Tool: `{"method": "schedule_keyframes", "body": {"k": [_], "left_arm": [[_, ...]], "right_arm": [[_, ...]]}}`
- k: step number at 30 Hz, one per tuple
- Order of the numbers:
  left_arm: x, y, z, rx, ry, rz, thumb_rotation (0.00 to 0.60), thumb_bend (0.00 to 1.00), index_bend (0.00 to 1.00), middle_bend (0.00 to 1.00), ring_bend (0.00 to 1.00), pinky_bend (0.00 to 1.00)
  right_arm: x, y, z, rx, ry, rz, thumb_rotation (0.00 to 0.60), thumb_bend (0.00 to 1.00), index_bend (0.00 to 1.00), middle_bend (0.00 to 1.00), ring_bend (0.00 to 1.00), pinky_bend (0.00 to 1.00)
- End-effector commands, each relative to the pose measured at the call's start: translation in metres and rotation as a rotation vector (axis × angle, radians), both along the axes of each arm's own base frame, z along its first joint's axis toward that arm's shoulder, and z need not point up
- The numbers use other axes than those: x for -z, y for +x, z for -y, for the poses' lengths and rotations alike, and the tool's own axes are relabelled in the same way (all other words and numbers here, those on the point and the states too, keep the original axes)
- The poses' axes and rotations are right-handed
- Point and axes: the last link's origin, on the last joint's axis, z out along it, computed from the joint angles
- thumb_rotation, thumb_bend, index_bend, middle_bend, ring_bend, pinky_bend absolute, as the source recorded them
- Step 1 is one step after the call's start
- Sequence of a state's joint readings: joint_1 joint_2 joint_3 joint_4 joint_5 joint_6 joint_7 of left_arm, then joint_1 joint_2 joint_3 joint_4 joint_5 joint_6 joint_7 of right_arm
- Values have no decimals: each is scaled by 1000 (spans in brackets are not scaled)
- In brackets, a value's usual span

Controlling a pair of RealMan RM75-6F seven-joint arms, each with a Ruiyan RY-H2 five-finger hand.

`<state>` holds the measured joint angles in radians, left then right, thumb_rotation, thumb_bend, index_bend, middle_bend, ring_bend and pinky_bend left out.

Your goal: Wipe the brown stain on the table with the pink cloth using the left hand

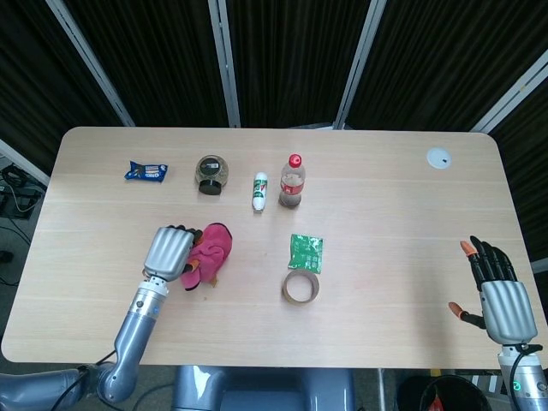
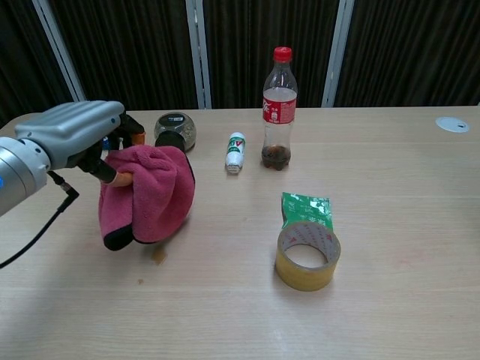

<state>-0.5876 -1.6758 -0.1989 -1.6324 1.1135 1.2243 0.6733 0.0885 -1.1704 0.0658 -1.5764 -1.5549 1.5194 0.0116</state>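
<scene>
My left hand (image 1: 170, 251) (image 2: 73, 135) grips the pink cloth (image 1: 211, 248) (image 2: 150, 193), which hangs bunched from its fingers just over the table (image 1: 394, 214). In the chest view the brown stain (image 2: 158, 256) peeks out right under the cloth's lower edge, with a tiny brown dot (image 2: 140, 282) nearer the front. In the head view the cloth hangs over the stain's spot. My right hand (image 1: 498, 295) hovers over the table's front right corner, fingers spread and holding nothing; the chest view does not show it.
Right of the cloth lie a green packet (image 1: 306, 252) (image 2: 305, 208) and a tape roll (image 1: 300, 287) (image 2: 307, 256). Behind stand a dark jar (image 1: 211, 174), a white tube (image 1: 259, 190) and a cola bottle (image 1: 292, 181). A blue snack pack (image 1: 145, 171) lies back left, a white disc (image 1: 439, 157) back right.
</scene>
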Motion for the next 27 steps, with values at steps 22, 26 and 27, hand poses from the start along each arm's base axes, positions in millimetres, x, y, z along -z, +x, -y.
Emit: {"method": "schedule_keyframes", "body": {"k": [22, 26, 27], "left_arm": [[77, -20, 52, 60, -198, -146, 600, 627, 846, 594, 511, 564], [70, -33, 41, 23, -166, -168, 600, 629, 845, 595, 511, 564], [68, -36, 38, 15, -157, -173, 600, 628, 845, 595, 511, 564]], "right_arm": [[-1, 0, 0, -1, 4, 10, 600, 0, 13, 0, 0, 80], [-1, 0, 0, -2, 5, 10, 600, 0, 13, 0, 0, 80], [-1, 0, 0, -2, 5, 10, 600, 0, 13, 0, 0, 80]]}}
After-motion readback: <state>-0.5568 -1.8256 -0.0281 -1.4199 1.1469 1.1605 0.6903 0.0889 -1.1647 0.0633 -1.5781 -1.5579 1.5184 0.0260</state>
